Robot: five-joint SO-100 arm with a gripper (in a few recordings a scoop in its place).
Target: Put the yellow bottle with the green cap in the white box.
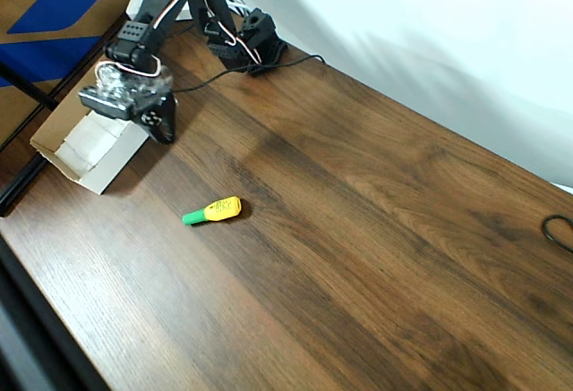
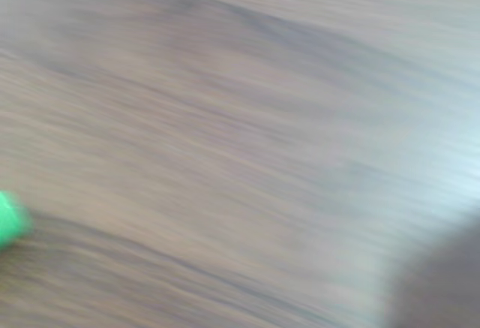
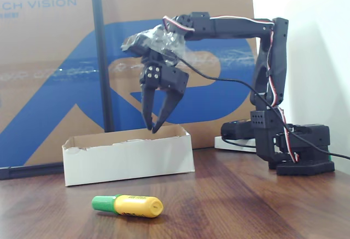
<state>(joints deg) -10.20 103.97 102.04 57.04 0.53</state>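
The yellow bottle with the green cap lies on its side on the wooden table, cap pointing left in the overhead view. In the fixed view the bottle rests in front of the white box. The white box sits at the table's left edge. My gripper hangs above the box's right end, pointing down, its fingertips together with nothing between them. From overhead the gripper is up and left of the bottle, well apart from it. The blurred wrist view catches the green cap at its left edge.
A large brown-and-blue cardboard sheet stands behind the box, with a black pole in front of it. The arm's base sits at the table's back. A black cable lies at the right edge. Bare wood spreads right of the bottle.
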